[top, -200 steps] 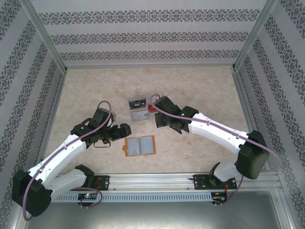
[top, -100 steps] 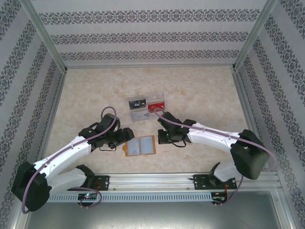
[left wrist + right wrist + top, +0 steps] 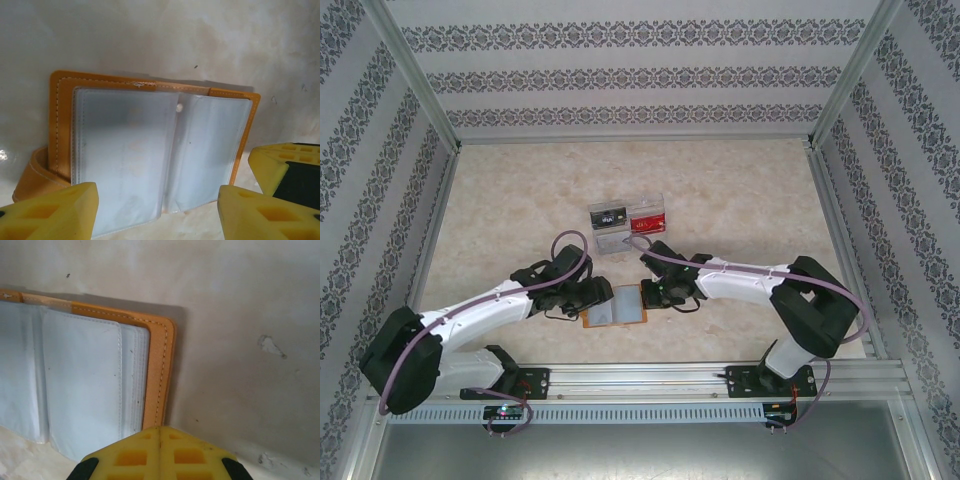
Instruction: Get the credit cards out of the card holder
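Down by the table's (image 3: 720, 180) near edge, the left gripper (image 3: 157, 212) gaped over the card holder (image 3: 614, 306), the right gripper (image 3: 159, 452) clamped closed beside it

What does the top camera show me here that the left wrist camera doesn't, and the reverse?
Top camera: the clear plastic compartment tray with a red card, beyond the orange-tan folding card holder. Left wrist camera: the yellow fingers of the left gripper, spread apart at the sleeves' near edge. Both: that card holder lying open, grey-blue sleeves up.
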Controlling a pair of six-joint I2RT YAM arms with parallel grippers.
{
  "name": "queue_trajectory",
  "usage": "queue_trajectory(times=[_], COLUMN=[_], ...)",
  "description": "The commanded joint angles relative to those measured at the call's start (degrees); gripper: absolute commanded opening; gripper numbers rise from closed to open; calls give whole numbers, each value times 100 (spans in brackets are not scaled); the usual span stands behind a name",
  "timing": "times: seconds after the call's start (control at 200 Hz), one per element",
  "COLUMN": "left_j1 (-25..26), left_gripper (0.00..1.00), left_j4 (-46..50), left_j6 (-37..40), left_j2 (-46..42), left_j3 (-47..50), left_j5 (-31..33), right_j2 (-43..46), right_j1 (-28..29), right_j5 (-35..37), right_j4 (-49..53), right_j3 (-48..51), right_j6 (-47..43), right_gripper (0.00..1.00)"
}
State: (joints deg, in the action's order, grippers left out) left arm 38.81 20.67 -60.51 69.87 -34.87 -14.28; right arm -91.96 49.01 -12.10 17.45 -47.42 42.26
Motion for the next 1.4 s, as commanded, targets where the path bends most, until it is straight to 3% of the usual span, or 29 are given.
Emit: queue_trajectory(times=[0.0, 0.59, 1.394], left_j1=[66, 74, 235], left_gripper=[64, 64, 61], left_j4=[-99, 383, -342], left_j6=[-26, -59, 28], left_j2=[58, 109, 383], left_j3=[11, 85, 43], left_j5=[159, 450, -20], right_j2=[-211, -374, -410], right_j1=[81, 143, 170], right_j5=[-82, 55, 49], right_j4=[-86, -69, -51], right_j3=[-108, -70, -101], right_j6=[54, 109, 119], right_gripper=[3, 3, 3])
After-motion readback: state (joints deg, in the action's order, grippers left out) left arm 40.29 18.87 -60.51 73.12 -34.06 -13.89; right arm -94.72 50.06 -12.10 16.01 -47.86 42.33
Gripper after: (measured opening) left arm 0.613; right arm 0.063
